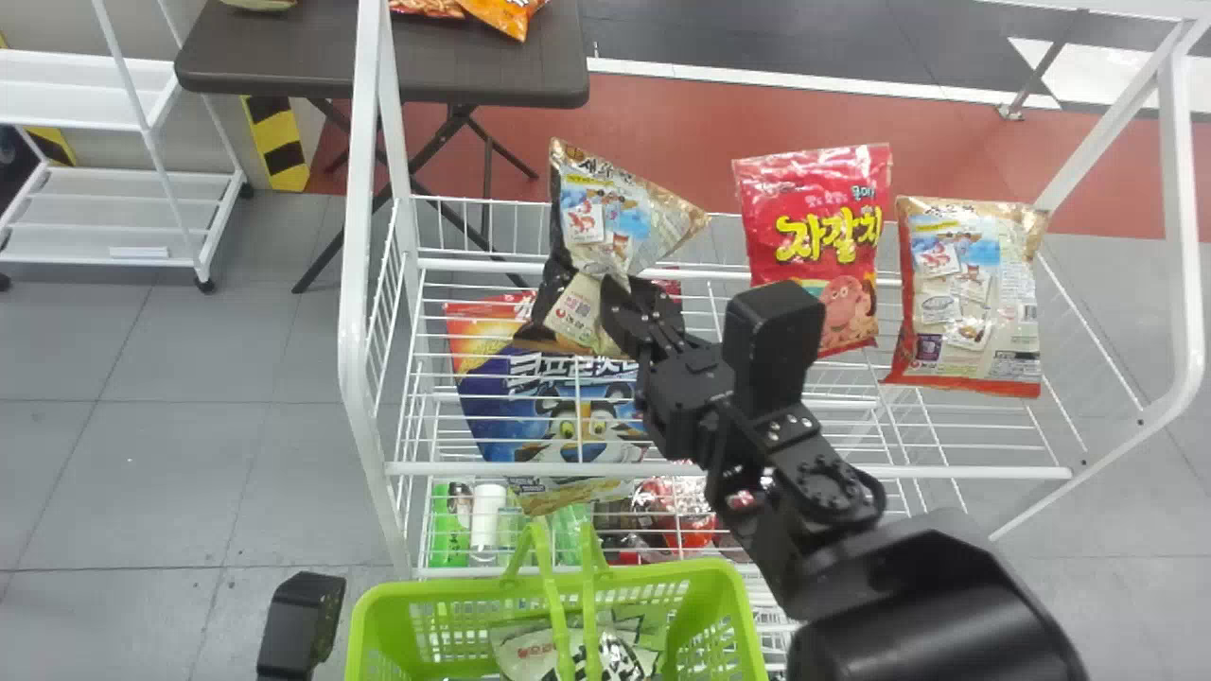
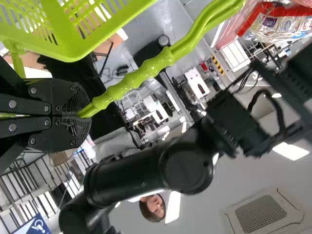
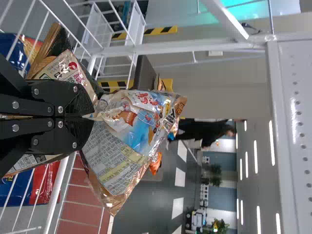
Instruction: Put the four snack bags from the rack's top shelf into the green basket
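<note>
- The right tool [image 1: 620, 298] is holding a crumpled snack bag [image 1: 620, 213], fingers closing tightly on it, above the left part of the rack [image 1: 353, 284].
- The left tool [image 1: 303, 619] is sitting on the near side of the rack, beside the basket; the left wrist view is showing its tips pressing together on the basket's handle [image 2: 131, 85].
- The green basket [image 1: 700, 573] is hanging or standing just in front of the rack; its support is remaining unclear.
- A white-and-green bag [image 1: 525, 648] is lying inside the basket, as the head view is showing from above.
- A red snack bag [image 1: 814, 208] is occupying the middle of the rack's top level.
- A bag with red edging [image 1: 974, 303] is occupying the right part of the rack, just beside the red one.
- The right wrist view is exposing close detail of the held bag: dense print and a brown end seal.
- The head view is revealing a blue bag [image 1: 506, 402] under the rack's top shelf, and a dark table [image 1: 284, 57] behind the rack, carrying orange packaging [image 1: 506, 14].
</note>
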You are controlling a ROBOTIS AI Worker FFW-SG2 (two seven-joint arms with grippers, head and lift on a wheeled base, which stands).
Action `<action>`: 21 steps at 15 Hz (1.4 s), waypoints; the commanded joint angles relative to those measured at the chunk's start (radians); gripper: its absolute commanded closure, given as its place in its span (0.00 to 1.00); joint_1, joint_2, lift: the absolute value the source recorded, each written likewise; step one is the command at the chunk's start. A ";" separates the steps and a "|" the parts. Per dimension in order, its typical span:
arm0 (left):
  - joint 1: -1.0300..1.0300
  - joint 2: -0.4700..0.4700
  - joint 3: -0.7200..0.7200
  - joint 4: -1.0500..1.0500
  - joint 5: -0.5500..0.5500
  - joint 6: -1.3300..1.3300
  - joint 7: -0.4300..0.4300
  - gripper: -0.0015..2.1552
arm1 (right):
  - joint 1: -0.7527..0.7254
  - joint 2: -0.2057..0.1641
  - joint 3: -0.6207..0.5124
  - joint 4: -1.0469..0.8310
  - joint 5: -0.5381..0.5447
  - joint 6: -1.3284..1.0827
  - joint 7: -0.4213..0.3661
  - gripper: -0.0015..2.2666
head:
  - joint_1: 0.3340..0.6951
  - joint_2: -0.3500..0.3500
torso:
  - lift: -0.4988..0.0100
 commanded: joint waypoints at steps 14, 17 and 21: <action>0.018 -0.015 -0.028 -0.015 -0.018 -0.016 0.046 0.73 | 0.376 -0.074 -0.438 -0.658 -0.233 1.024 0.335 0.91 | 1.00 0.00 | 0.98; 0.018 -0.021 -0.036 -0.014 -0.021 -0.016 0.054 0.73 | 0.399 -0.074 -0.353 -0.570 -0.212 1.002 0.345 0.91 | 1.00 0.00 | 0.98; 0.026 -0.021 -0.032 -0.015 -0.021 -0.013 0.054 0.73 | 0.412 -0.094 -0.239 -0.477 -0.174 0.965 0.346 0.91 | 1.00 0.00 | 0.98</action>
